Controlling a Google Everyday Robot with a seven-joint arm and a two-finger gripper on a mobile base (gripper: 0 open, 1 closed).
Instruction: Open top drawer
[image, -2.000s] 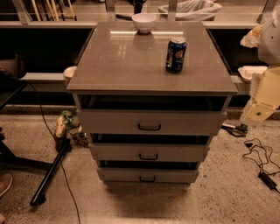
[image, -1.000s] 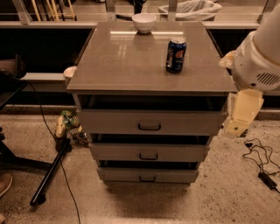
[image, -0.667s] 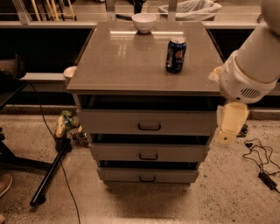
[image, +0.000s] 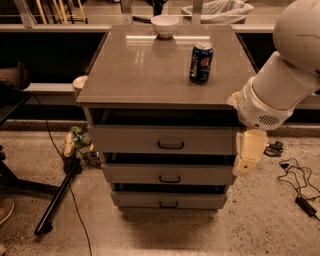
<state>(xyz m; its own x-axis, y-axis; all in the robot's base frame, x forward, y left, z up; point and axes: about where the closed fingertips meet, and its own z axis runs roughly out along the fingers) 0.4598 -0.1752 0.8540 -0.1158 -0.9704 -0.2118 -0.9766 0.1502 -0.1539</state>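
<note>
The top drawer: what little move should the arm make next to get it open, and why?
Probably slide the pincer leftward, toward the small dark handle at the middle of the top drawer. The pincer hangs by the right edge of the cabinet, about level with that drawer's front but well off from the handle, and nothing grips the handle yet.

The desk has a glossy grey-brown top with pale streaks of reflected light. The top drawer has a plain grey front and a dark handle, the same as the 2 lower drawers. The can is dark blue with a red-and-white mark, and the bowl is white. The cream gripper hangs at 3 o'clock of the top drawer, below the white arm. The floor is speckled beige, with black cables at 4 o'clock.
</note>
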